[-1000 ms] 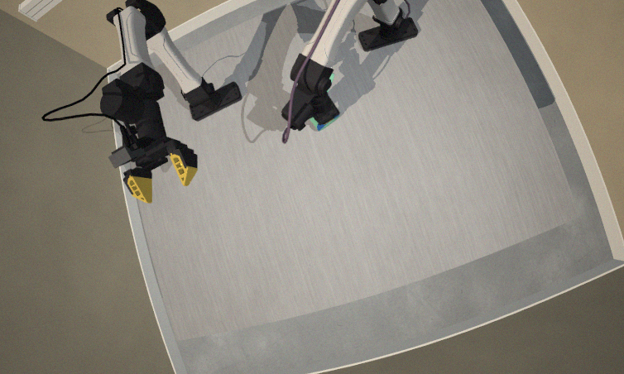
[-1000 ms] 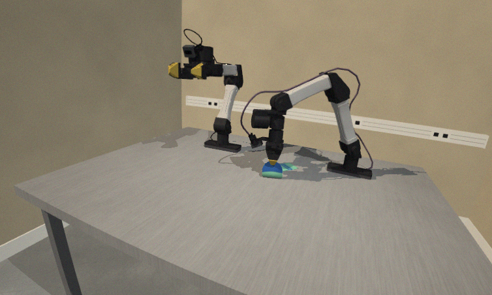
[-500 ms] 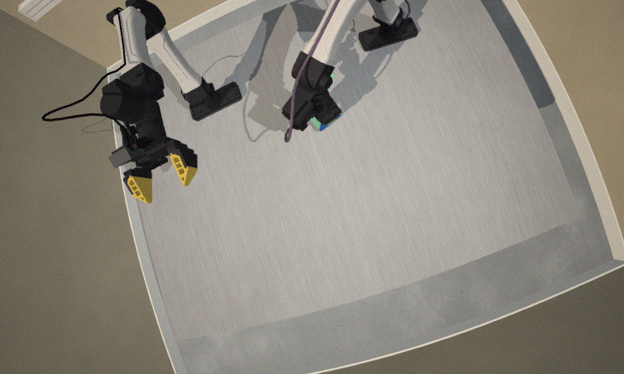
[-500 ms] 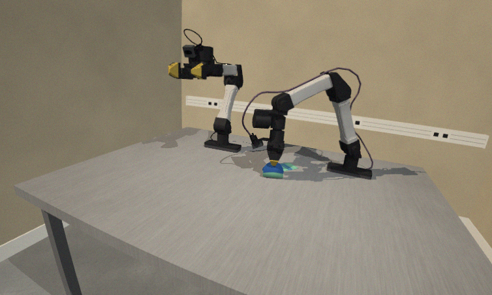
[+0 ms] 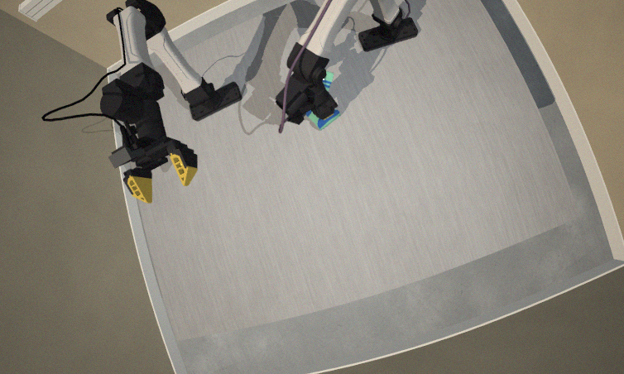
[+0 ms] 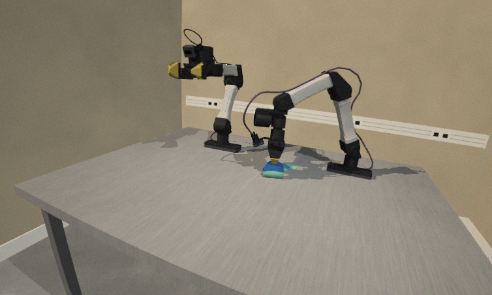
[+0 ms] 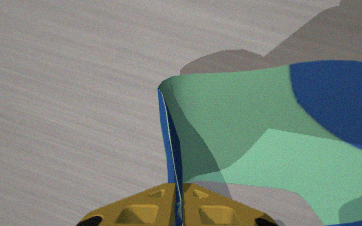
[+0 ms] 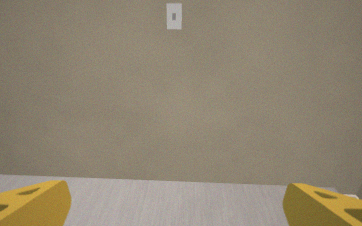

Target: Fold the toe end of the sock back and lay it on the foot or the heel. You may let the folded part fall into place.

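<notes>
Left yellow-fingered claw (image 5: 321,116) (image 6: 274,161) (image 7: 179,205) clamped on the blue toe of the green-and-blue fabric sock (image 5: 328,122) (image 6: 273,174) (image 7: 231,100) — held raised, presumably for folding back.

The sock (image 5: 322,122) (image 6: 273,173) (image 7: 241,100) looks like smooth matt cloth; the tabletop (image 5: 352,208) (image 6: 241,219) (image 7: 56,125) (image 8: 176,205), finely streaked.

Beige wall (image 5: 588,55) (image 6: 332,40) (image 8: 181,100) — grey table (image 5: 352,208) (image 6: 241,219) (image 7: 56,100) (image 8: 176,205) — shadows.

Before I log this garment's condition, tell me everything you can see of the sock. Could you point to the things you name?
The sock (image 5: 322,122) (image 6: 273,173) (image 7: 241,100) is mint green with blue patches, thin and soft-looking. Most of it lies on the table (image 5: 352,208) (image 6: 203,219) (image 7: 56,125); its blue toe end stands raised, pinched in the left end effector (image 5: 328,116) (image 6: 274,163) (image 7: 179,187), not yet laid down. The arm hides part of it from above.
</notes>
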Robot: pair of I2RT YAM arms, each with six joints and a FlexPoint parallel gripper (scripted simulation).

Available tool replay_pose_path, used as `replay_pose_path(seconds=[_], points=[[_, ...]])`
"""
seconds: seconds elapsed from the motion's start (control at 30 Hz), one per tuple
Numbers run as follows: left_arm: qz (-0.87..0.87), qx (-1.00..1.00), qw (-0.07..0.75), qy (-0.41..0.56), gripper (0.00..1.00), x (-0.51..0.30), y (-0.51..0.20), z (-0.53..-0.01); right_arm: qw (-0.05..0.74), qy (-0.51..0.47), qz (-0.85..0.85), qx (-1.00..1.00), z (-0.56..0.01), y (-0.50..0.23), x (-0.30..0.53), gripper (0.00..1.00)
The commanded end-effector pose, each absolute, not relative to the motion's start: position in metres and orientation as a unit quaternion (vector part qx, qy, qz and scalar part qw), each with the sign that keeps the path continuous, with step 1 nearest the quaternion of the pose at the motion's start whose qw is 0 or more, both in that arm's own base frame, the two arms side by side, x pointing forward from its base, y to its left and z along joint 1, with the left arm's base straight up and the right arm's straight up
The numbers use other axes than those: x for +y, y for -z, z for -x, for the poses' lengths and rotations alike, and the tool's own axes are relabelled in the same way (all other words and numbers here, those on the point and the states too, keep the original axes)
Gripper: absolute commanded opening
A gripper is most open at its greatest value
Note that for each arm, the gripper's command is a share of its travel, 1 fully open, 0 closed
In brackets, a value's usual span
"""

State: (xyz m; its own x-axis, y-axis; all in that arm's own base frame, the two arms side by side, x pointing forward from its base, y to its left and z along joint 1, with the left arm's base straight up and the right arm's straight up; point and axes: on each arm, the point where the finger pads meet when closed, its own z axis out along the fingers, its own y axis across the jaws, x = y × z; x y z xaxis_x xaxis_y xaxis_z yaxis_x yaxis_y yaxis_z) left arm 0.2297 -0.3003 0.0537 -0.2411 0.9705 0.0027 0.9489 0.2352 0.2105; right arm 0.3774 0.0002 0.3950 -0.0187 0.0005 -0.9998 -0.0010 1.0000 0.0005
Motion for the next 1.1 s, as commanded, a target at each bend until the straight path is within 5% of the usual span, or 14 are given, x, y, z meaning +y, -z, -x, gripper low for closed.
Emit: replay_pose_path(seconds=[0.0, 1.07], points=[[-0.611, 0.783, 0.086, -0.081, 0.05, -0.307, -0.063, -0.230, 0.707, 0.000, 0.000, 0.707, -0.375, -0.402, 0.000, 1.00], [-0.588, 0.782, 0.142, -0.146, 0.05, -0.307, -0.053, -0.213, 0.707, 0.000, 0.000, 0.707, -0.375, -0.402, 0.000, 1.00]])
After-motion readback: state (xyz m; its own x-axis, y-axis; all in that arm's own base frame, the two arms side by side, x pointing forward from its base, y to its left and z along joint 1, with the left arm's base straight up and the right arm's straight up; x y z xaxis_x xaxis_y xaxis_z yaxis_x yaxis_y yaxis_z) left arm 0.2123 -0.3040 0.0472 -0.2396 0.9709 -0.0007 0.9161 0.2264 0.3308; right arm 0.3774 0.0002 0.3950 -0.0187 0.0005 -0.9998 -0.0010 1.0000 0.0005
